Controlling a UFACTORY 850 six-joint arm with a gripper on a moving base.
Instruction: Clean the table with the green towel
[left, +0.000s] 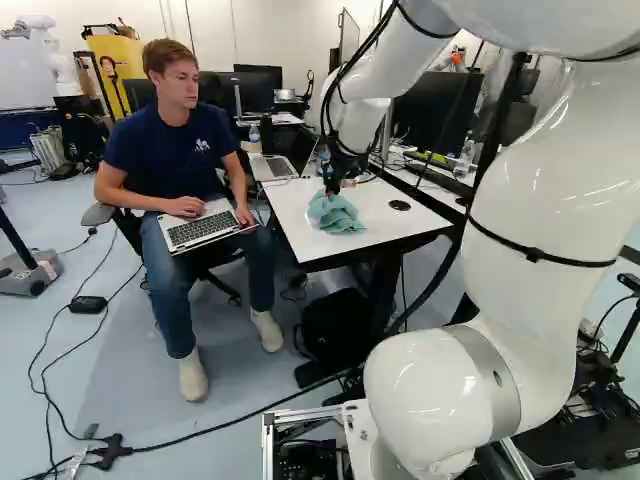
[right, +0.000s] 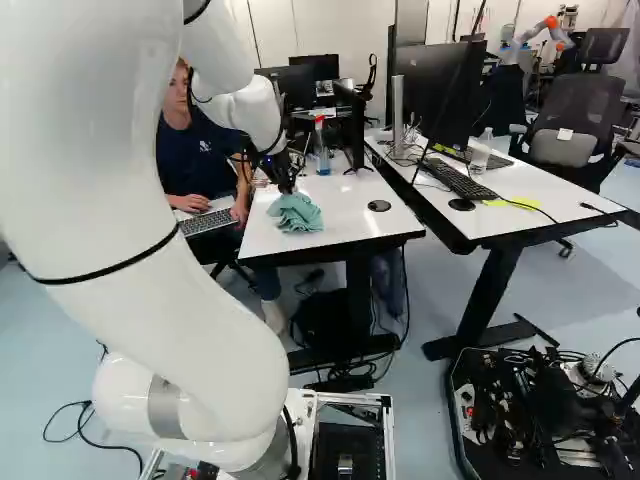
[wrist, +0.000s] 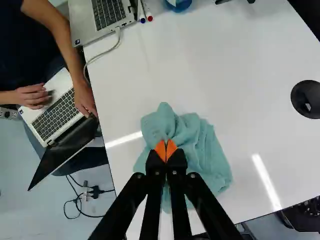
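Observation:
The gripper (left: 333, 186) is over the white table (left: 290, 205) in the left base view, with the crumpled green towel (left: 336, 213) directly beneath its tips. In the wrist view the towel (wrist: 202, 150) lies bunched near the table's edge, spread around and under the fingers. There the orange tips of the gripper (wrist: 166, 150) meet, pinching a fold of the cloth. How much fabric is between them is hidden.
A person with a laptop (wrist: 57, 114) sits close beside the table's edge. A second laptop (wrist: 102, 19), markers (wrist: 145, 11) and a blue-based bottle (right: 321, 150) stand at the table's far part. A round black grommet (wrist: 306, 99) is set in the tabletop.

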